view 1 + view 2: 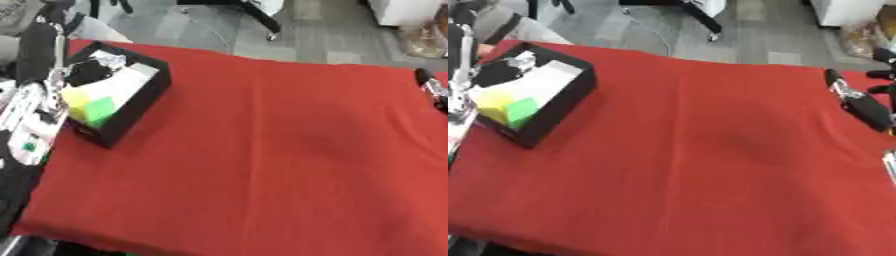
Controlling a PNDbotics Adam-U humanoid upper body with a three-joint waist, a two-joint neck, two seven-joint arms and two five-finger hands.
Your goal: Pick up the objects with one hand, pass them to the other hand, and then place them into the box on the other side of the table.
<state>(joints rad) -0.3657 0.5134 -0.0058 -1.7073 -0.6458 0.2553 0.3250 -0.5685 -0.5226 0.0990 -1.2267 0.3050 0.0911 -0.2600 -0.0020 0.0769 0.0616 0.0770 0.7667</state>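
Already boxed: the objects sit in the black rectangular box [557,107] at the table's far left corner.
Inside lie a yellow block [493,102], a green block [522,112] and a white piece [544,80], on the red cloth-covered table [702,165]. The left hand [31,125] and right hand [859,107], at opposite edges, are open.

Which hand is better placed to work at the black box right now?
Left, likely. The left arm runs along the black box at the table's left edge, over the yellow and green items inside. The right arm sits at the far right edge, across the red cloth.
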